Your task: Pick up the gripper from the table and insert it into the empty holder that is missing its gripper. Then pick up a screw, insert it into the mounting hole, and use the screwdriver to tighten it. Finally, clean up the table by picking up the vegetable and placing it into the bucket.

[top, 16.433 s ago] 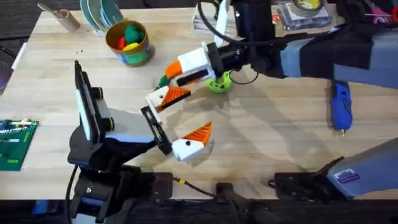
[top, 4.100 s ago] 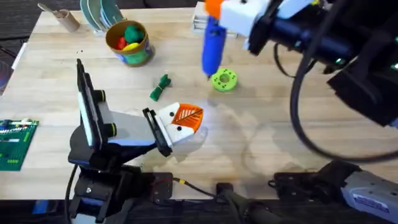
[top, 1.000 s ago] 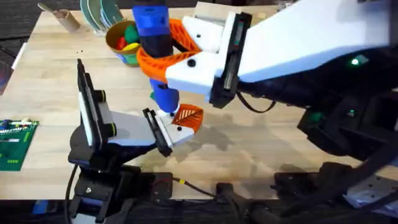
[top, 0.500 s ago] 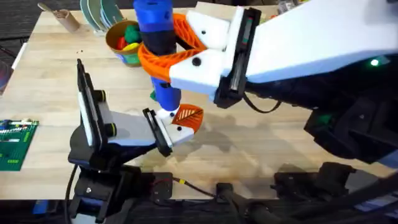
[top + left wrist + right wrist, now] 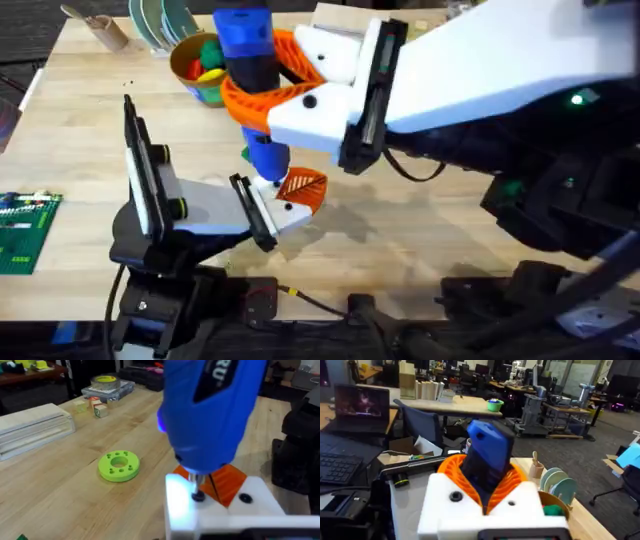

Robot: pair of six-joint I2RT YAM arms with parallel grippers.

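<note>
Right end effector [image 5: 262,88] raised over the desk [image 5: 420,230], orange pads clenched around the upright blue screwdriver [image 5: 250,60], dark tip lowered onto a small screw [image 5: 198,495] in the white holder [image 5: 283,212]. Left end effector [image 5: 295,200] clenched low at the near-left of the desk, presenting the holder with the orange gripper [image 5: 305,186] already seated against it. Judged risks, from larger to smaller: sideways drift of the tall, top-heavy screwdriver in the pads, tilting the bit off axis; yielding of the holder under downward pressure, since braced by the left arm alone; cam-out of the bit from the screw head, or cross-threading from a slanted start; dislodging of the gripper from its seat by torque. Vegetable [image 5: 246,153] lying on the desk just behind the screwdriver, well apart from the bucket [image 5: 205,72], hence cleanup not yet done. Compared with four seconds earlier: screwdriver brought from above the lime-green disc [image 5: 119,466] across and down to the holder; left arm, holder and vegetable unmoved. Compared with half a second earlier: almost no change, merely a slight shift of the right arm.
</note>
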